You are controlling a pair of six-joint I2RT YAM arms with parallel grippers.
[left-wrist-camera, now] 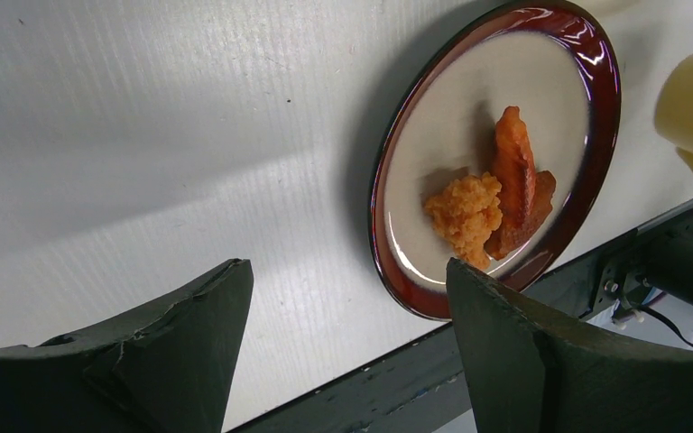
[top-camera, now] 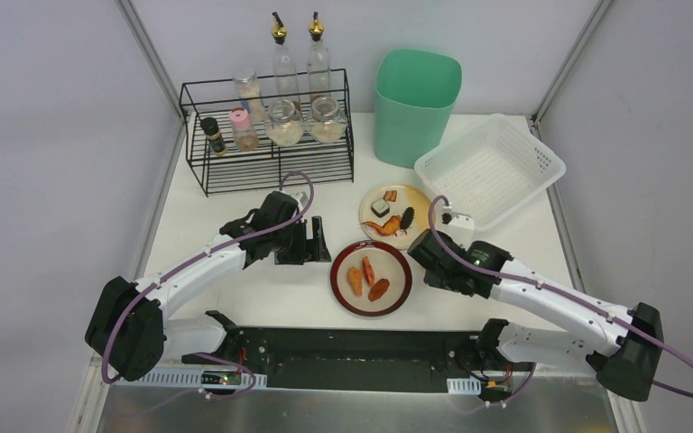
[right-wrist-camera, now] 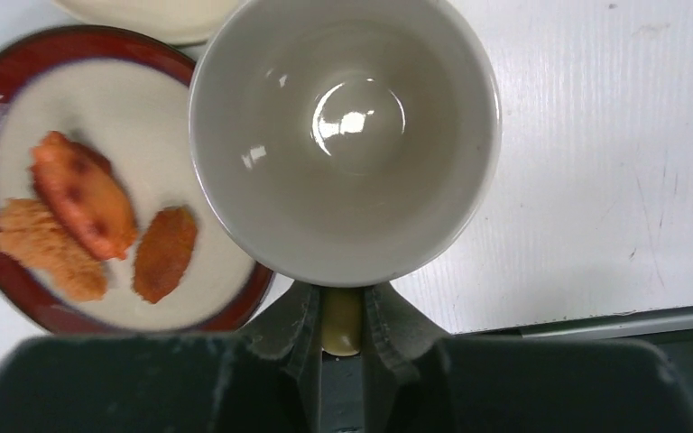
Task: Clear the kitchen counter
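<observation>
1. I judge this an early stage. The desk (top-camera: 189,216) fills the middle of the top view, and almost everything is still on it.
2. The right fingers (right-wrist-camera: 311,325) are pinched narrow on the handle of a cup (right-wrist-camera: 343,135). I cannot tell whether it is off the surface yet.
3. The left fingers (top-camera: 318,242) stand wide and hold nothing, just beside the red-rimmed plate (top-camera: 399,263).
4. Left to do, by my reckoning: both plates, their food, and the cup. The white mesh basket (top-camera: 541,162) looks empty (I cannot see inside the green bin (top-camera: 415,108)).
5. The cup is round, cream and glossy, probably glazed ceramic, and empty.
6. The red-rimmed plate has a shiny dark-red rim and a pale centre, with three orange fried pieces (right-wrist-camera: 81,225), one of which looks crumbed and rough.
7. The cream plate (top-camera: 370,200) behind it holds mixed scraps.
8. The basket is rectangular perforated plastic, and the bin is smooth with rounded corners.
9. The black wire rack (top-camera: 235,171) carries glass jars and bottles.
</observation>
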